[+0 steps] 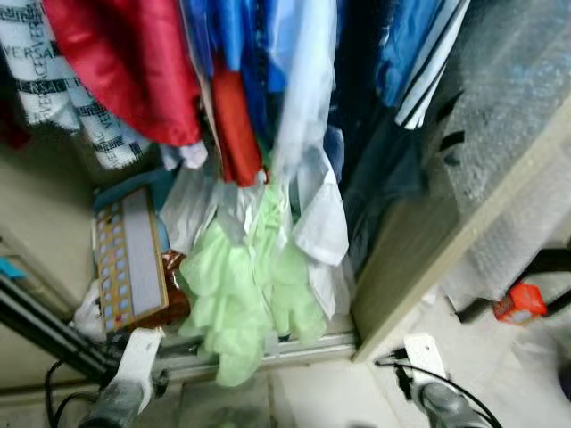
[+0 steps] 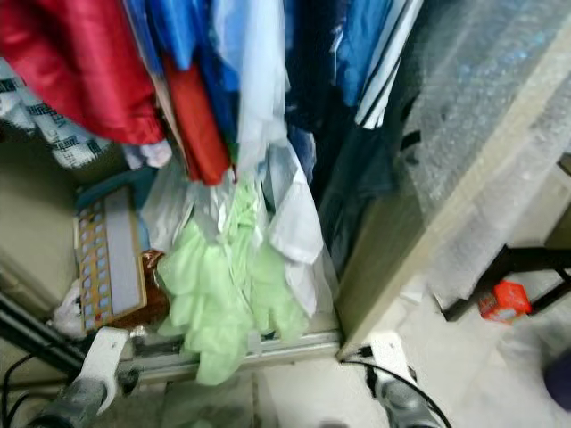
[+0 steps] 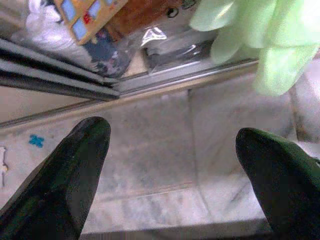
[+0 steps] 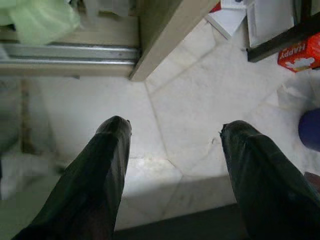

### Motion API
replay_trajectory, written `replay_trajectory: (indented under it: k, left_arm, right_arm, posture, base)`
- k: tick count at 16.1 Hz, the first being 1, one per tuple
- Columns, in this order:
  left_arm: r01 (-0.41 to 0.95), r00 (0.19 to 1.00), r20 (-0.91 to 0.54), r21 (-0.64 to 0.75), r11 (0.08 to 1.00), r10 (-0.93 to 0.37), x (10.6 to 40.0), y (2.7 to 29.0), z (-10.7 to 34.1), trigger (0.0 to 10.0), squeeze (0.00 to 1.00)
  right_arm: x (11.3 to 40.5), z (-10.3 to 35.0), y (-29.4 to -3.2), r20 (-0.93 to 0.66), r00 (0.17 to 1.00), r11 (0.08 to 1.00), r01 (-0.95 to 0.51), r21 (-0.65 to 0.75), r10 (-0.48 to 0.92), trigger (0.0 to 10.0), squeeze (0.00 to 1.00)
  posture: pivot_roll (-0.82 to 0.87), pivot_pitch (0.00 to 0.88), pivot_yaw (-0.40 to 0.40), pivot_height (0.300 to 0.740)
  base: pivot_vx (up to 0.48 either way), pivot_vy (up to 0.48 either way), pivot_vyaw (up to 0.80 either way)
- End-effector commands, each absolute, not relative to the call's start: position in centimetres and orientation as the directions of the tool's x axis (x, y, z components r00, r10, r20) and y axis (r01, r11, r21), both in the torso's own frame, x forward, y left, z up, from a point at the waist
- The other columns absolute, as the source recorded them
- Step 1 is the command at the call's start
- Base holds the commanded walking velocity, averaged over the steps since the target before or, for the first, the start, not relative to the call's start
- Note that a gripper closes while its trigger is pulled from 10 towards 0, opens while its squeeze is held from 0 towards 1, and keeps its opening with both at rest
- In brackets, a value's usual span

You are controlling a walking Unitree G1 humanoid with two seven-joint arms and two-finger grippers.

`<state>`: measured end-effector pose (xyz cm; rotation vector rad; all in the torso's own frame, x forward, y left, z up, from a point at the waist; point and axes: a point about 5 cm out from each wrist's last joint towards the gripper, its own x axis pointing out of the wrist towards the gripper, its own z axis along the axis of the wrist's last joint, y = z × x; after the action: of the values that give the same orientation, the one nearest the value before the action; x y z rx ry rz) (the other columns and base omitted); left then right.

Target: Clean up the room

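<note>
Beyond my fingers stood an open wardrobe packed with hanging clothes: a red garment [image 1: 125, 62], blue shirts [image 1: 241, 45] and a pale green garment [image 1: 241, 285] whose hem drooped onto the metal sliding track [image 3: 165, 82] at the wardrobe's foot. My left fingers [image 3: 172, 175] were spread wide and held nothing, poised over the marble floor [image 3: 200, 135] just short of that track, with the green hem ahead and off toward the right-hand finger. Past the track, ahead of the left-hand finger, a patterned box [image 1: 129, 259] leaned among plastic-wrapped bundles. My right fingers [image 4: 172, 165] were likewise spread wide and empty above the pale floor, near the bottom corner of the wardrobe's wooden side panel [image 4: 160, 35], which stood ahead between them. Farther off beyond the right-hand finger lay a small red carton [image 4: 300, 52] beside a black bar, and a blue rounded object [image 4: 310, 127] sat at the edge, too cut off to identify.
</note>
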<state>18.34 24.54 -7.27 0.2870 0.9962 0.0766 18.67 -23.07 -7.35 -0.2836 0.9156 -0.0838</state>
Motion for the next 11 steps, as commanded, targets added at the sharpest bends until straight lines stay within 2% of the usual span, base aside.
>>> replay_trajectory:
  k: [1, 3, 8, 11]
  left_arm:
    - [0.075, 0.551, -0.815, 0.264, 0.962, 0.180, 18.67, 24.33, -7.16, 10.0, 0.00]
    - [0.079, 0.552, -0.814, 0.266, 0.961, 0.180, 18.66, 24.36, -7.16, 10.0, 0.00]
    - [0.098, 0.556, -0.812, 0.276, 0.956, 0.178, 18.74, 24.40, -7.09, 10.0, 0.00]
    - [0.088, 0.563, -0.809, 0.263, 0.961, 0.170, 18.78, 24.38, -7.07, 10.0, 0.00]
  right_arm:
    - [18.66, -7.21, -23.66, -0.767, 0.608, 0.955, -0.046, -0.293, -0.206, 10.0, 0.00]
    - [18.66, -7.21, -23.64, -0.766, 0.609, 0.955, -0.047, -0.293, -0.206, 10.0, 0.00]
    - [18.74, -7.15, -23.64, -0.762, 0.616, 0.952, -0.063, -0.301, -0.201, 10.0, 0.00]
    - [18.78, -7.12, -23.66, -0.760, 0.618, 0.949, -0.069, -0.307, -0.201, 10.0, 0.00]
  posture:
    - [-0.08, 0.000, 0.017, 0.740]
    - [-0.08, 0.000, 0.017, 0.740]
    - [-0.08, 0.000, 0.016, 0.740]
    - [-0.08, 0.000, 0.016, 0.740]
  base:
    - [0.000, 0.416, 0.00]
    - [0.000, 0.356, 0.00]
    - [0.000, 0.000, 0.00]
    - [0.000, 0.000, 0.66]
